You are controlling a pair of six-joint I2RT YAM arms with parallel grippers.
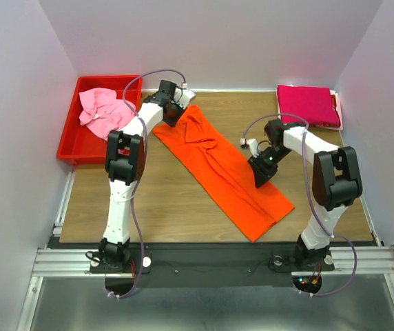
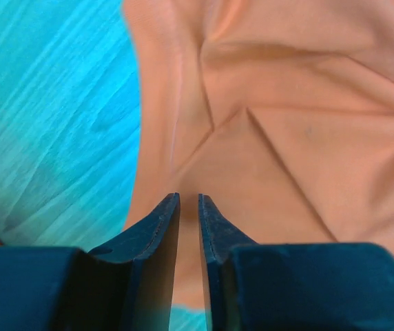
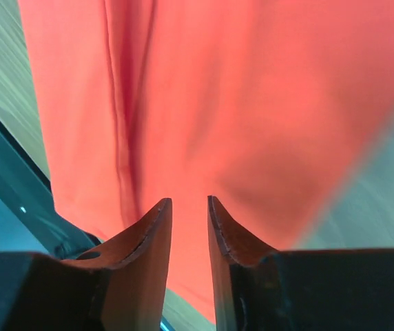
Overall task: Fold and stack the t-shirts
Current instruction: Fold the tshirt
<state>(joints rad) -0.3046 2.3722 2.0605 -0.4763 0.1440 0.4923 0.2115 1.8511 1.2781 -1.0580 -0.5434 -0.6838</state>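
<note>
Watching the orange shirt [image 1: 221,165], folded to a long strip on the desk [image 1: 156,200], slanting from far-left collar to near-right hem. Down at the collar end with the left fingers [image 2: 159,234], at the lower right edge with the right fingers [image 3: 149,241], nearer the hem. Barely parted on both sides, cloth showing between; gripping or not, cannot tell. Smooth wood, walls close. Minding the magenta shirt [image 1: 307,105] far right and the pink shirt [image 1: 104,110] in the bin [image 1: 80,141]

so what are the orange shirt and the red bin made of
orange shirt: soft matte cloth, probably a knit, since it creases and lies folded flat. red bin: looks like rigid moulded plastic, smooth, with stiff straight walls.
</note>
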